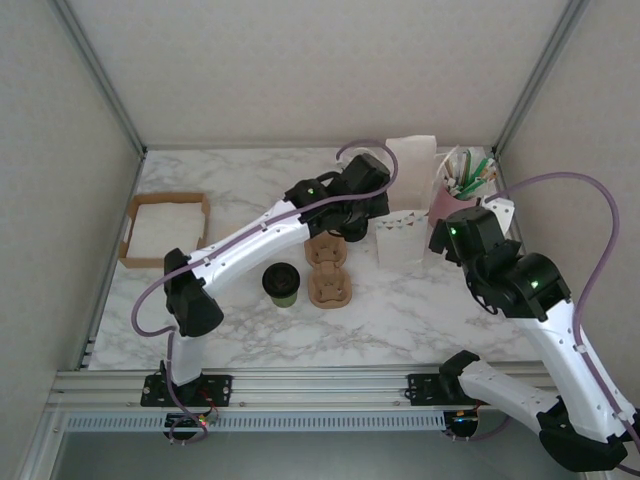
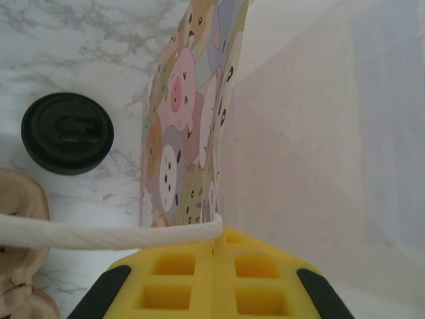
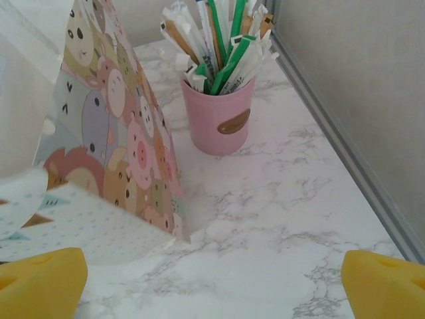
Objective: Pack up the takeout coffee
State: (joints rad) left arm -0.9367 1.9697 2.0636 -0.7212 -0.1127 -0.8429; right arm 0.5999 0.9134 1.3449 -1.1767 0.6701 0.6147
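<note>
White marble table (image 1: 420, 310), plain pale walls (image 1: 300, 60) on three sides, metal rail (image 1: 300, 385) along the near edge.

Far left: cardboard tray (image 1: 128, 238) with white sheets in it.

Coffee (image 1: 282, 283) stands upright on the table, lid on. It is just left of the carrier (image 1: 328, 270), outside the bag and apart from both grippers. The left wrist view has it as a black lid (image 2: 66, 133) seen from above, with the cup body hidden under it. The carrier (image 2: 20, 199) is cut off at that view's left edge.

Left gripper (image 1: 352, 222) sits at the bag's left side; from above its fingers are hidden under the wrist. Its own camera settles it: left gripper (image 2: 214, 266) clenched on the white twisted handle (image 2: 113, 234), pads together.

Bag (image 1: 408, 215) is upright at center back. From above it looks mostly white. The wrist views give the cartoon-animal side (image 2: 189, 133) (image 3: 113, 133). Cannot tell what is inside.

Straw cup (image 1: 458, 190), pink and full of wrapped straws (image 3: 219, 123), stands just right of the bag.

Right gripper (image 1: 440, 238) is near the bag's right side. Its jaws are spread wide and empty (image 3: 212, 286), with only the yellow tips in frame.
</note>
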